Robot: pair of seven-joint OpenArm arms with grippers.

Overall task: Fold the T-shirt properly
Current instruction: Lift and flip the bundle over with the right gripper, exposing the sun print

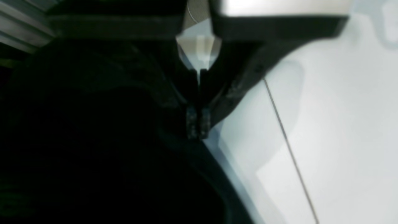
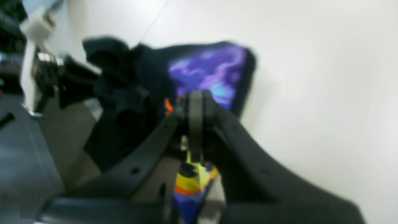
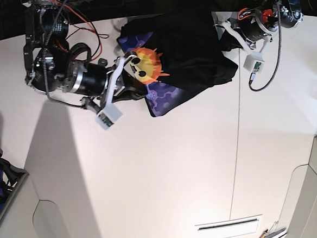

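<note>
while both arms reach in from the far corners of the white tabletop (image 3: 168, 178), the t-shirt (image 3: 189, 54) lies bunched at the far edge between them, mostly black, with its sun-face print (image 3: 145, 65) and purple ground turned up on the side nearest the right arm. the fold looks barely begun, and to do it well the cloth would likely need to be drawn taut between the two grips and spread flat before any edge is carried over, since the loose heap near the left arm could otherwise trap wrinkles under the fold. the right arm stretches well above the tabletop, wrist angled toward the print, its end effector (image 2: 195, 102) closed with the printed cloth pinched between the jaws, as the right wrist view shows colour on both sides of the closed tips. the left arm comes in from the opposite corner, and its end effector (image 1: 197, 124) is closed too, tips together at the border of the black fabric; whether cloth is actually caught there is hard to tell in the dark, blurred left wrist view. a thin seam (image 3: 237, 146) runs across the tabletop beside the shirt.
</note>
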